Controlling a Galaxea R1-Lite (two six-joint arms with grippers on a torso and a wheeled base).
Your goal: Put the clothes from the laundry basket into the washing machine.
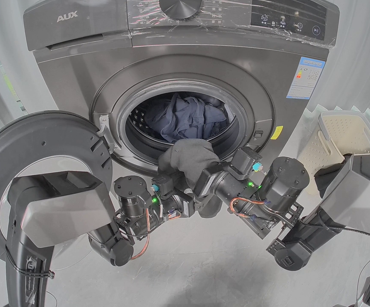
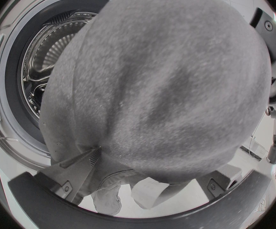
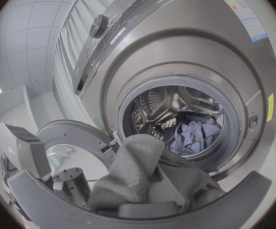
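A grey garment (image 1: 189, 156) hangs at the lower rim of the washing machine's (image 1: 87, 77) round opening, partly over the lip. My right gripper (image 1: 204, 178) is shut on it from the right; in the right wrist view the grey garment (image 3: 138, 172) lies bunched over that gripper (image 3: 147, 209). My left gripper (image 1: 172, 186) sits just below and to the left, open, its fingers (image 2: 80, 166) spread wide with the grey garment (image 2: 163, 80) bulging over them. Blue clothes (image 1: 185, 116) lie inside the drum, and the blue clothes (image 3: 189, 137) show behind the garment.
The machine's round door (image 1: 31, 141) stands swung open on the left, close beside my left arm. A pale perforated laundry basket (image 1: 347, 133) stands on the floor to the right of the machine. Grey floor lies in front.
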